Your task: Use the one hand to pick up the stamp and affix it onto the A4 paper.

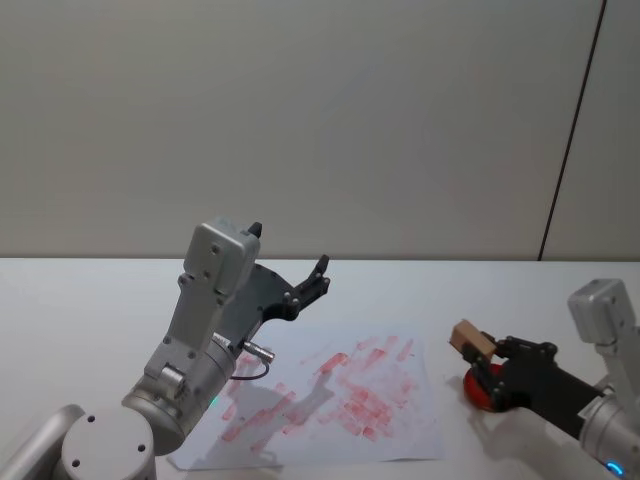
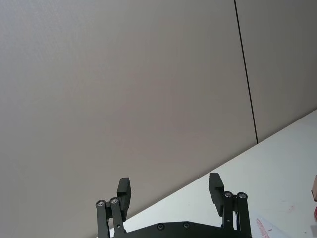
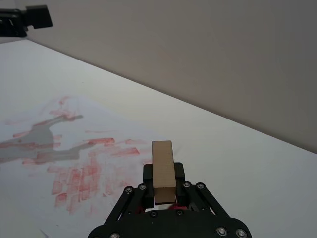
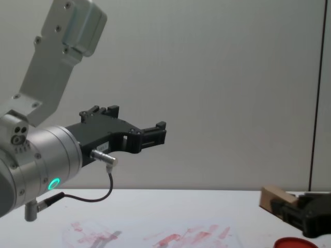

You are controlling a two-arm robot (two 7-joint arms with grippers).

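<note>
- Right end effector [image 1: 492, 352]: black two-finger claw, at the right side of the tabletop [image 1: 520, 290], reaching leftward. Fingers are clamped on the stamp.
- Stamp [image 1: 471, 338]: pale tan wooden block, held between the right end effector's fingertips. Most of the block sticks out past the tips, toward the left and slightly up. In the right wrist view the stamp [image 3: 163, 170] stands out from between the two fingers, both flanks gripped.
- Stamp is lifted off the tabletop; the chest view shows the stamp [image 4: 275, 199] held above the surface, with the right end effector [image 4: 289, 209] behind it to the right.
- Red ink pad [image 1: 478, 388]: flat, round, on the tabletop directly below the right end effector, partly hidden by it. The stamp sits above and just left of it, apart from the pad.
- A4 paper [image 1: 330, 395]: white sheet smeared with red and pink marks, flat on the tabletop, centre-left. Its right edge lies near the ink pad. The stamp hangs just right of that edge, not over the sheet and not touching it.
- Left end effector [image 1: 318, 277]: raised well above the paper's far-left part, fingers spread apart, holding nothing. The left wrist view shows the two left end effector [image 2: 171, 191] fingers with a wide gap between them.
</note>
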